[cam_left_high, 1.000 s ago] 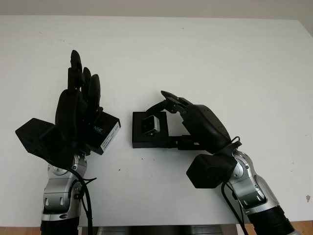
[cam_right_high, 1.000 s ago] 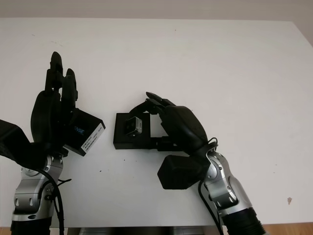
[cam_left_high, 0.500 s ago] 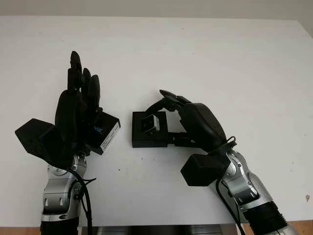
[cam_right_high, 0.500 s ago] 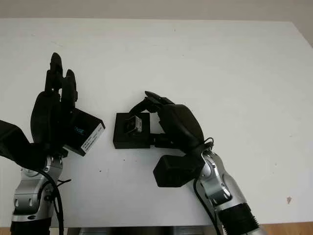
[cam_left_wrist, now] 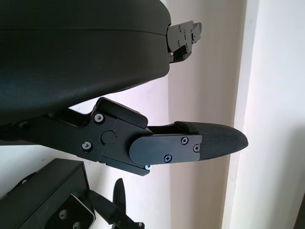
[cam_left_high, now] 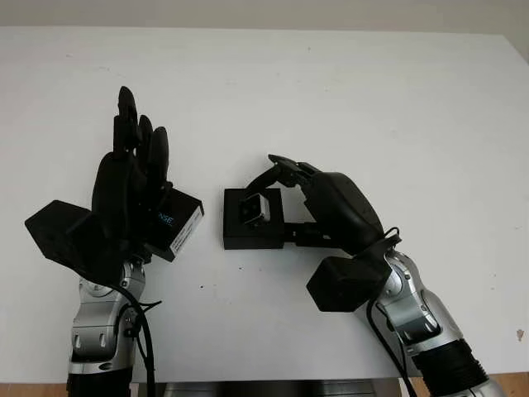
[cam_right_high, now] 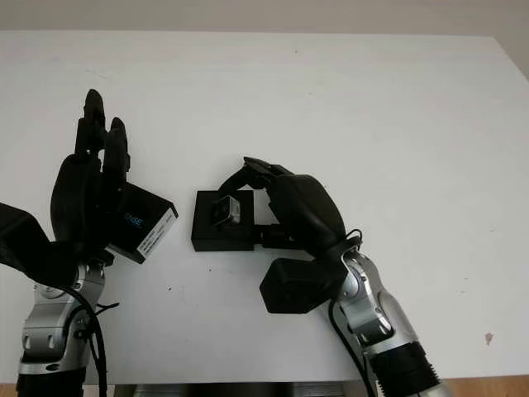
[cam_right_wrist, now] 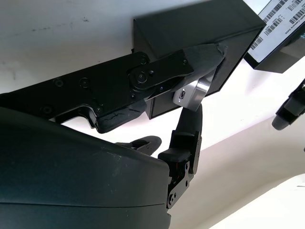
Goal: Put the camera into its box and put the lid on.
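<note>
The small square silver-and-black camera (cam_left_high: 252, 209) sits tilted over the open shallow black box (cam_left_high: 248, 236), which lies flat near the middle of the white table (cam_left_high: 347, 99). It is pinched in the fingertips of the right hand (cam_left_high: 285, 178), whose black fingers (cam_left_high: 279, 163) curl down from the box's far side; in the right wrist view one finger (cam_right_wrist: 190, 59) presses the camera's rounded metal edge (cam_right_wrist: 190, 95) against the box's dark wall (cam_right_wrist: 190, 24), while another finger (cam_right_wrist: 188, 126) bears on it from the opposite side. Whether the camera's underside already touches the box floor cannot be told. The right arm's silver forearm (cam_left_high: 417, 318) runs in from the bottom right, with a black wrist-mounted block (cam_left_high: 343, 281) hanging just beside the box's near-right corner. Well to the left of the box, apart from it, the left hand (cam_left_high: 136, 182) stands upright with its fingers pointing away from the robot, and a black rectangular lid with a white barcode label (cam_left_high: 178, 227) leans against its palm side, tilted, with one corner toward the box. Whether the left hand's fingers actually clasp the lid cannot be told. In the left wrist view a black finger (cam_left_wrist: 190, 145) reaches out over the white table, with the box corner (cam_left_wrist: 52, 191) beyond it.
</note>
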{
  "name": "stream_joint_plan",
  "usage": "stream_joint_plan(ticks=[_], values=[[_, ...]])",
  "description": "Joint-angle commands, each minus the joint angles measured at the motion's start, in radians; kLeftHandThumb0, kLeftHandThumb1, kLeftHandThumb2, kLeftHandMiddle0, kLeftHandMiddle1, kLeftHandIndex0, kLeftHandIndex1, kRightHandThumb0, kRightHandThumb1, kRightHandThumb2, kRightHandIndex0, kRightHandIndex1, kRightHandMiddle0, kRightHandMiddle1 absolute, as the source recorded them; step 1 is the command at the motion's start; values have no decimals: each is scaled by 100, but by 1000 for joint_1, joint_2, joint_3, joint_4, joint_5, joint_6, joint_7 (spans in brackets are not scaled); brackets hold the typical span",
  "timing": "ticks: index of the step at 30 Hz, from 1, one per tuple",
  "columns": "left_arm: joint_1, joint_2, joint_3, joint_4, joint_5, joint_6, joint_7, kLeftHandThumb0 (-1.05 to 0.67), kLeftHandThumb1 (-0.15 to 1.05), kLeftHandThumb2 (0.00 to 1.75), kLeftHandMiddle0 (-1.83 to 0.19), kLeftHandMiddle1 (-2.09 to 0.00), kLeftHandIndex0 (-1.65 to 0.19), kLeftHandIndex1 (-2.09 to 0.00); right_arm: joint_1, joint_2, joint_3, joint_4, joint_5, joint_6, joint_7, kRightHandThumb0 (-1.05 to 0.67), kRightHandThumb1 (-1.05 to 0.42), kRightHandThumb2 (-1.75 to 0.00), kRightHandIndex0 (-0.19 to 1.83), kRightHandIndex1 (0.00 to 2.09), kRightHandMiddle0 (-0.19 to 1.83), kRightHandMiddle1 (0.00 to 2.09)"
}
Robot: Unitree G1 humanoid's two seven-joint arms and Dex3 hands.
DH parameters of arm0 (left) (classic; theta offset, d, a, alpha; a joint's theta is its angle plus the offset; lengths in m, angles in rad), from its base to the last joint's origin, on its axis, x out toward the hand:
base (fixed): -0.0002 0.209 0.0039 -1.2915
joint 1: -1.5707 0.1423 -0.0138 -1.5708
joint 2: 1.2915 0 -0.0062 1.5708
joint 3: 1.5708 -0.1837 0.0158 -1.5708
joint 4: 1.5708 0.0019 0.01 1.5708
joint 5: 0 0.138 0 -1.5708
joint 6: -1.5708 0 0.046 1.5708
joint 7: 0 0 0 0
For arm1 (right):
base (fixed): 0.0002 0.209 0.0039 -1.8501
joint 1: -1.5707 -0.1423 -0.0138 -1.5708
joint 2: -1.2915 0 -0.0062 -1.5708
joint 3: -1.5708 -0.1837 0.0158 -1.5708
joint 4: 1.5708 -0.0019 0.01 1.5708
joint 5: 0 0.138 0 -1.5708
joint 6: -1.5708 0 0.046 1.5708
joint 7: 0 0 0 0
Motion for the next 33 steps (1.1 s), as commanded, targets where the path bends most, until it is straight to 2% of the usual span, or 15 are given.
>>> stream_joint_plan(ticks=[1,5,7,26,33], values=[[9,-3,2,-10,2,-6,4,-78,105,46,19,0,19,0,17,-10,-1,-13,-3,6,9,-64,-95,-5,42,16,46,112],[10,-3,1,-19,2,6,10,-78,105,47,19,0,19,0,21,-15,3,-25,-13,14,15,-47,-96,-5,45,20,51,124],[12,-3,1,-20,2,5,10,-78,105,47,19,0,19,0,21,-20,7,-23,-25,9,11,-45,-96,-6,45,24,49,131],[8,-9,4,-18,-8,2,15,-79,105,45,19,0,19,0,14,-38,21,-13,-83,-38,-18,-41,-97,-5,40,39,45,150],[9,-11,3,-16,1,-3,19,-78,105,46,19,0,19,0,31,15,5,5,-3,-21,-35,-39,-97,-5,38,44,42,150]])
